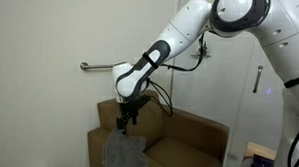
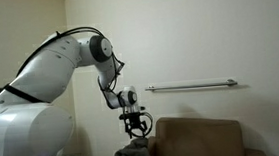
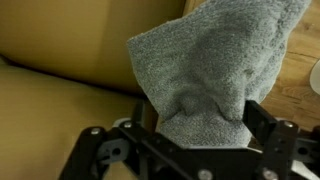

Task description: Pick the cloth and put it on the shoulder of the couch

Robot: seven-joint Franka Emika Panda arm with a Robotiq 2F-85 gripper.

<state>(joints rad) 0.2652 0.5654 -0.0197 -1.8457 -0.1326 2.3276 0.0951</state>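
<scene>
Left of the jaws runs brown upholstery, the shoulder of the couch (image 1: 95,142). The gripper (image 1: 128,118) hangs with its 2 jaws spread wide, clamped on nothing. The cloth (image 3: 215,60) sits heaped just below and between them, apparently on that shoulder. Placing looks done, with only the retreat left. Right of the jaws the padding ends and bare floor (image 3: 300,95) shows, and the cloth reaches that edge. Above the jaws is free air.

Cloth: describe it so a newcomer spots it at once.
Find the brown armchair below the wall grab bar. The cloth is the rumpled heap at the chair's end, right under the open gripper. It is the only grey, fuzzy thing against smooth brown upholstery.
</scene>
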